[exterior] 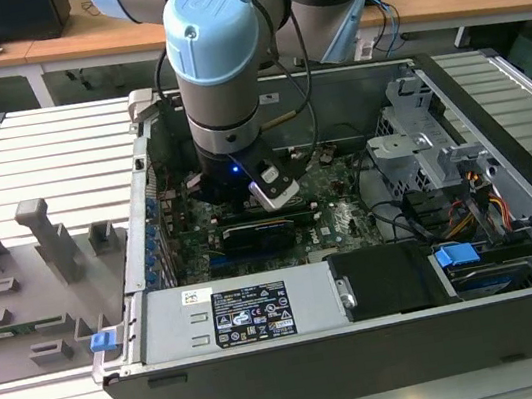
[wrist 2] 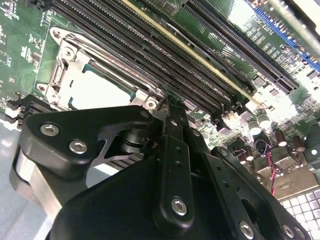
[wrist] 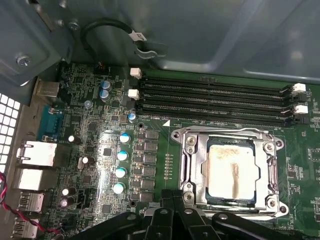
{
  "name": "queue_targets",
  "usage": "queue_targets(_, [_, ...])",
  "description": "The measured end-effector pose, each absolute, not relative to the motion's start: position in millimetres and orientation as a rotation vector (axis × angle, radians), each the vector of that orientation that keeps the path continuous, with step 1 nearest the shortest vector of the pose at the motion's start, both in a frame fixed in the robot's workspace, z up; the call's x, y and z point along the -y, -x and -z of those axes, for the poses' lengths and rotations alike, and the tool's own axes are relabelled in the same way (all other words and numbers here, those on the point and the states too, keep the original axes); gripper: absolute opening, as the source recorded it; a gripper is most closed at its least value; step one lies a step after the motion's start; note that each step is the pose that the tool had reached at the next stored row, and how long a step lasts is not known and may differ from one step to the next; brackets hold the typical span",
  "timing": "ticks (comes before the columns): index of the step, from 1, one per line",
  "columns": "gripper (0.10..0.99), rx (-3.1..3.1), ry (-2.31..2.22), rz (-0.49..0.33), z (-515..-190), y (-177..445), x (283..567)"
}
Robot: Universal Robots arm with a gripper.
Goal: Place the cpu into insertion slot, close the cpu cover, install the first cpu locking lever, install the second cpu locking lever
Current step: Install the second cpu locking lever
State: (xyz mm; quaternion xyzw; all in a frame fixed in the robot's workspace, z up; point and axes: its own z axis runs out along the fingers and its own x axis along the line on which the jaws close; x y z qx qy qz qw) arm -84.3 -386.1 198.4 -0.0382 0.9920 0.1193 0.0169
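The cpu [wrist: 232,172], a square chip with a dull, stained silver top, lies flat in the socket on the green motherboard. The cpu cover [wrist: 191,165], a silvery metal frame, lies down around it, and the chip shows through its window. In the second wrist view the cpu [wrist 2: 97,90] and the cpu cover [wrist 2: 67,60] sit just beyond my black fingers. My gripper [wrist: 175,196] hangs over the socket's near edge, shut with nothing held. Its tip [wrist 2: 170,102] is close to a corner screw of the cover. In the exterior view the arm's wrist [exterior: 222,115] reaches down into the open computer case.
Several black memory slots [wrist: 215,100] run beside the socket, under the grey case wall [wrist: 225,35]. Capacitors [wrist: 122,155] and rear ports [wrist: 35,155] stand to one side. The power supply [exterior: 244,314], drive cage [exterior: 421,155] and cables crowd the case. A grey fixture tray [exterior: 27,288] lies outside it.
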Motion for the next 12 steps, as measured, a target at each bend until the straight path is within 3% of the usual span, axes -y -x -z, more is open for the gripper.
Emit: queue_targets(12, [0.106, -3.082, 0.119, -0.38, -209.5, 84.3, 386.7])
